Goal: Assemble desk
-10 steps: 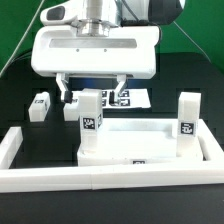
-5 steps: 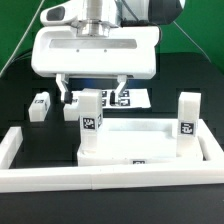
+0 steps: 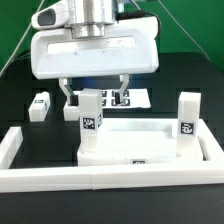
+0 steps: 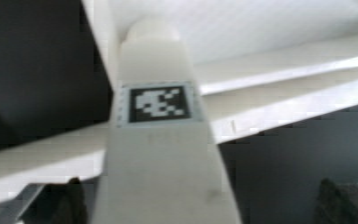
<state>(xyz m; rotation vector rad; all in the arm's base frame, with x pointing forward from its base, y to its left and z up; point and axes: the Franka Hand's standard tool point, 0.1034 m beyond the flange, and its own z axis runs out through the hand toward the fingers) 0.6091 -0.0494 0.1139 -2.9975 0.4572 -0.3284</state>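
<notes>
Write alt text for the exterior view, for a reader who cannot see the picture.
The open gripper hangs over an upright white leg, straddling its top, at the tabletop corner on the exterior view's left. A second leg stands at the corner on that view's right; a third leg lies loose farther left.

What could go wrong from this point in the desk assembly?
The end effector is open astride the upright leg under it, which sits nearer one finger; closing could tip it in its tabletop socket. Whether that leg is fully seated cannot be told, so it may stand loose.
</notes>
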